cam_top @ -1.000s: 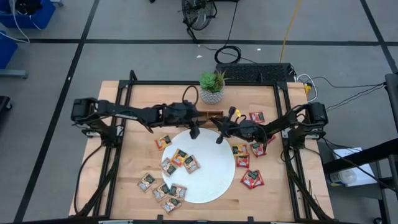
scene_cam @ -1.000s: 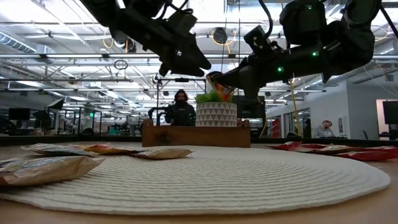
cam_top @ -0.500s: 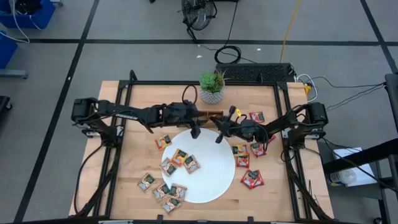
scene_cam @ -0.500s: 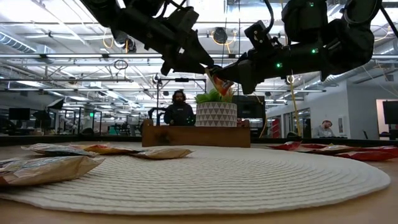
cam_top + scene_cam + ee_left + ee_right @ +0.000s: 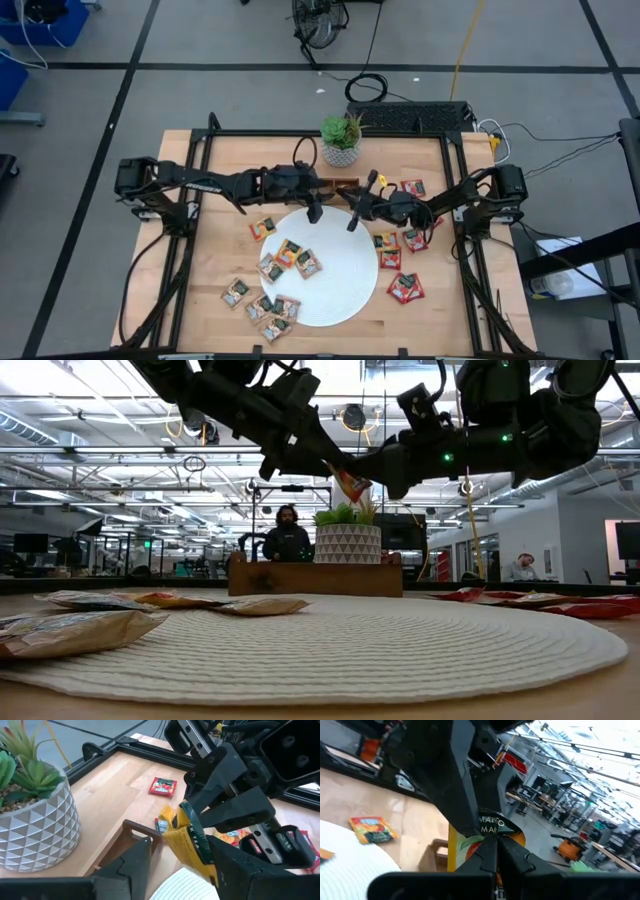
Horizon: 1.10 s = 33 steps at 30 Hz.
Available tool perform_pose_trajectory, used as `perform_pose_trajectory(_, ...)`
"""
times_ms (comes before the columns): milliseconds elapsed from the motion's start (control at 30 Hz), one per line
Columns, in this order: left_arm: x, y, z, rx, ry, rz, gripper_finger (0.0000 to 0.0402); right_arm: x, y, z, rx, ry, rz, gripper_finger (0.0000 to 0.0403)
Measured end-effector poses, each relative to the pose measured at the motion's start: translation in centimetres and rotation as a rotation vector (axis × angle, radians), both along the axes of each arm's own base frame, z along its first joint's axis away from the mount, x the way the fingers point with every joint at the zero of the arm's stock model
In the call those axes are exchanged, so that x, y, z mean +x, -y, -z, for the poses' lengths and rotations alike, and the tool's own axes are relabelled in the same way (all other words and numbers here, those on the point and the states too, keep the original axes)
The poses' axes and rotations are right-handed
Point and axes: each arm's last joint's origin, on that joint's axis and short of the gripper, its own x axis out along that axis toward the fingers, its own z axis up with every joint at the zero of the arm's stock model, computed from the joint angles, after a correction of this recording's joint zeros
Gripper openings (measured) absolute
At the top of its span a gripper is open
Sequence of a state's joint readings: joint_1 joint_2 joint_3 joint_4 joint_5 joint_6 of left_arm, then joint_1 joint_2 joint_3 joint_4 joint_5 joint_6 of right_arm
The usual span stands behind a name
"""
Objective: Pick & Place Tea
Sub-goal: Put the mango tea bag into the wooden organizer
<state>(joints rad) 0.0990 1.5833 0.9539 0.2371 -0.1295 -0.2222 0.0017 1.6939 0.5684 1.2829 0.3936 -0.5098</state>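
Note:
My right gripper [image 5: 492,840] is shut on a yellow-orange tea sachet with dark green print [image 5: 189,840], high over the plate's far edge. My left gripper [image 5: 180,852] is open, with one finger on either side of that sachet's lower half. In the low view the sachet [image 5: 352,482] hangs between the left gripper [image 5: 305,455] and the right gripper [image 5: 362,466]. Tan tea sachets [image 5: 290,255] lie flat on the white round plate [image 5: 345,290] and to its left. Red ones [image 5: 405,287] lie on the table to its right. My right gripper pinches the sachet's upper end [image 5: 186,809] between its two fingers. The fingers come about level from the table's right. The sachet hangs tilted below them, clear of plate and table. My left gripper: I cannot tell whether its finger [image 5: 235,865] touches the sachet's lower edge.
The brown wooden tray [image 5: 335,185] stands just past the plate's far edge, under the two grippers. A potted plant in a white pot [image 5: 340,145] stands behind it. A person [image 5: 290,535] sits in the room beyond the table.
My right gripper has tipped its fingers upward. The sachet has risen with them from in front of the plant to between my left gripper's fingers.

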Motion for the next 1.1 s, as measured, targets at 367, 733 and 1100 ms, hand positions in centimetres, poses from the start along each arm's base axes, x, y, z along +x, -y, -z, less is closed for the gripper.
perform_pose_trajectory(367,0.0,-0.1,0.1,0.035,-0.015,0.007,0.0141,0.0,0.0,0.0,0.0,-0.001,-0.002,0.0)
perform_pose_trajectory(733,-0.2,-0.1,0.0,0.148,-0.057,0.054,0.0005,0.1,0.0,0.3,0.033,-0.026,-0.008,0.0)
perform_pose_trajectory(1100,-2.2,-0.7,-0.9,0.328,-0.22,-0.157,0.0002,0.0,0.0,0.9,0.079,-0.071,-0.008,0.0024)
